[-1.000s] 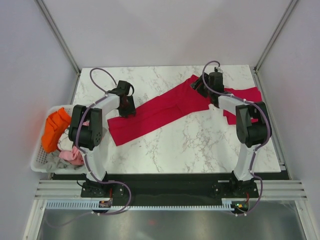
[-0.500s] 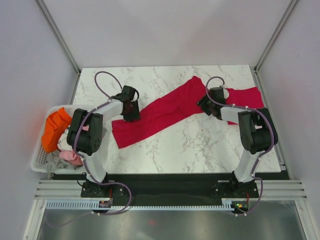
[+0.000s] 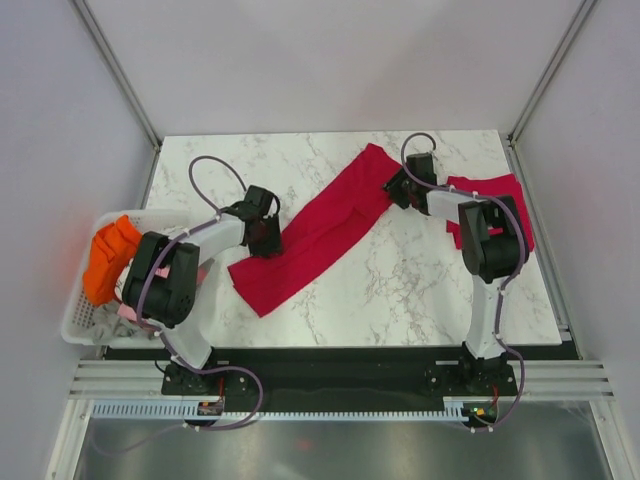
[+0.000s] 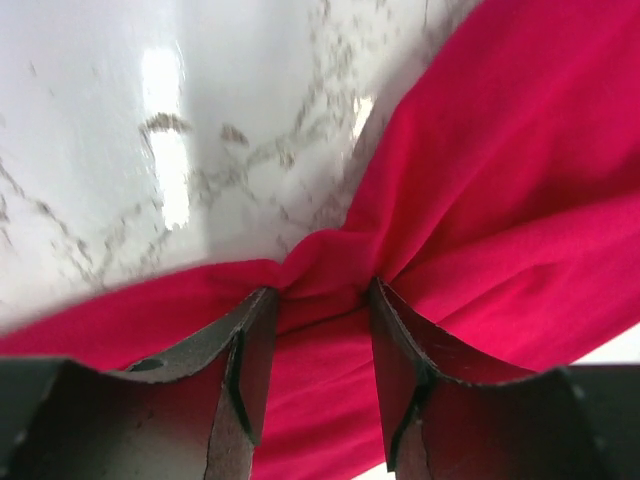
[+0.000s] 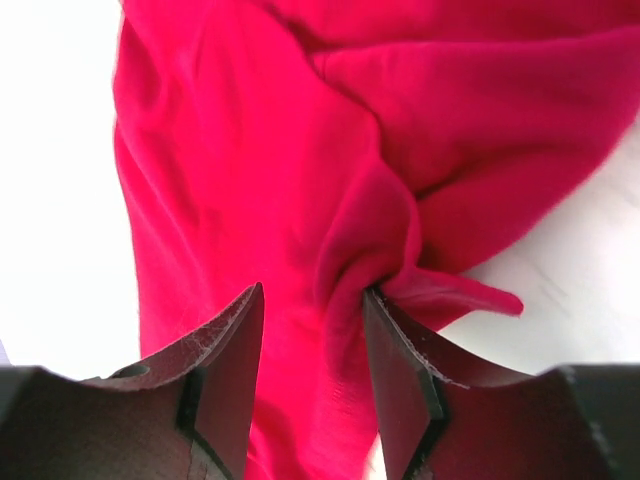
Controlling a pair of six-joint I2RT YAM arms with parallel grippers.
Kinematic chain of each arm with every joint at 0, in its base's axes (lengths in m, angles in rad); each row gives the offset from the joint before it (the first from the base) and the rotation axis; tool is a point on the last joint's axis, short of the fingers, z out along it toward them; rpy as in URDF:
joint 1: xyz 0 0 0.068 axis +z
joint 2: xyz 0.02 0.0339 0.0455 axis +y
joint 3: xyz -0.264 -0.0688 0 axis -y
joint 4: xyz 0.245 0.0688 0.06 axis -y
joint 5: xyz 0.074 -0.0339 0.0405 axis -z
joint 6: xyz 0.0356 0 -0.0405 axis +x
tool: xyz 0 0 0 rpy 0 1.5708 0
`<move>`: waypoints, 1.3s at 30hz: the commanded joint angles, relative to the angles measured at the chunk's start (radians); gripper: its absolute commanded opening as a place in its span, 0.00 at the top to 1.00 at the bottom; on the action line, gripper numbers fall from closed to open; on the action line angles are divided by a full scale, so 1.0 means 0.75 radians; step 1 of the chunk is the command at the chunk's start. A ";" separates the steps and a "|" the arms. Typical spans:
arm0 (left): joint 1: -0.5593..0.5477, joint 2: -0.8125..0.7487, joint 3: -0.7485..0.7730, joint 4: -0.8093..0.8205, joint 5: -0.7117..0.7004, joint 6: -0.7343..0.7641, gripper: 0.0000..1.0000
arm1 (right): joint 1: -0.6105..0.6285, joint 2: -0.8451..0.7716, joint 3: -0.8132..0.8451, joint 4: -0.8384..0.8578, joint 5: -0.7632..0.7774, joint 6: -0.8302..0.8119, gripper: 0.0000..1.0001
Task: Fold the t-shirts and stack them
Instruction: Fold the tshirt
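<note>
Across the table [image 3: 420, 290] a plain red shirt [image 3: 320, 225] lies stretched into one long, rumpled band, its long axis running from near left up to far right. The left claw [image 3: 267, 240] pinches a pucker at its near end. The right claw [image 3: 398, 188] straddles a fold at the far end, and I cannot tell whether it is clamped.

A shirt [image 3: 320, 235] lies diagonally across the tabletop [image 3: 400, 290], the left tool [image 3: 265, 238] at its near-left end and the right tool [image 3: 398, 188] at its far-right end. A second shirt [image 3: 500, 188] lies further right. A basket [image 3: 70, 325] of clothes [image 3: 108, 258] sits beside the tabletop's left edge.
</note>
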 commanded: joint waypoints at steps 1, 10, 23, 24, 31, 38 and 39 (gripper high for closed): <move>-0.035 -0.073 -0.087 0.029 0.037 -0.081 0.50 | 0.024 0.194 0.235 -0.241 -0.006 -0.060 0.47; -0.286 -0.034 -0.138 0.054 0.039 -0.167 0.51 | 0.098 0.358 0.533 -0.350 -0.049 -0.142 0.45; -0.516 -0.134 -0.169 0.087 0.123 -0.322 0.51 | 0.167 0.572 0.896 -0.501 -0.104 -0.216 0.43; -0.516 -0.209 -0.199 0.083 0.081 -0.335 0.50 | 0.163 0.581 0.924 -0.503 -0.104 -0.216 0.43; -0.493 -0.570 -0.326 0.011 -0.106 -0.433 0.44 | 0.131 0.703 1.112 -0.552 -0.120 -0.200 0.41; -0.283 -0.496 -0.279 0.041 -0.008 -0.360 0.39 | 0.106 0.826 1.317 -0.546 -0.223 -0.191 0.40; -0.244 -0.466 -0.241 0.058 0.043 -0.327 0.40 | 0.106 0.826 1.321 -0.538 -0.231 -0.204 0.39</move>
